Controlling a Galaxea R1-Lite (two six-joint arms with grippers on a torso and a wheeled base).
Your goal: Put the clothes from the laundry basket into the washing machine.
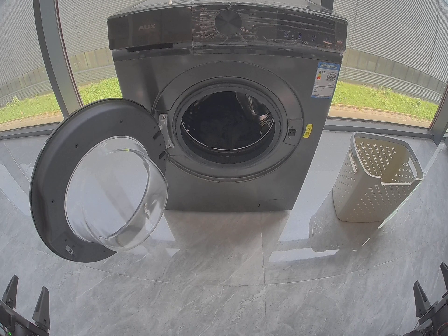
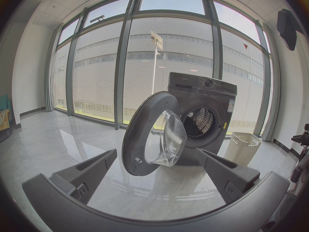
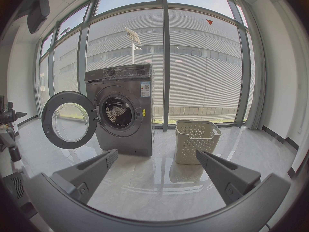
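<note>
A grey front-loading washing machine [image 1: 224,117] stands against the window wall, its round door [image 1: 93,183] swung wide to the left. Dark cloth lies inside the drum [image 1: 227,127]. A cream perforated laundry basket [image 1: 375,178] stands on the floor to the machine's right, and what I see of its inside is bare. My left gripper [image 1: 25,299] is low at the near left, open and holding nothing. At the near right my right gripper [image 1: 434,288] is likewise open with nothing between its fingers. The wrist views show the machine [image 2: 202,113] [image 3: 124,110] and basket [image 2: 242,147] [image 3: 196,140] well ahead of both grippers [image 2: 154,158] [image 3: 156,158].
Glossy grey tile floor [image 1: 233,276] stretches between me and the machine. Floor-to-ceiling windows [image 1: 392,47] run behind the machine. The open door juts out over the floor at the left.
</note>
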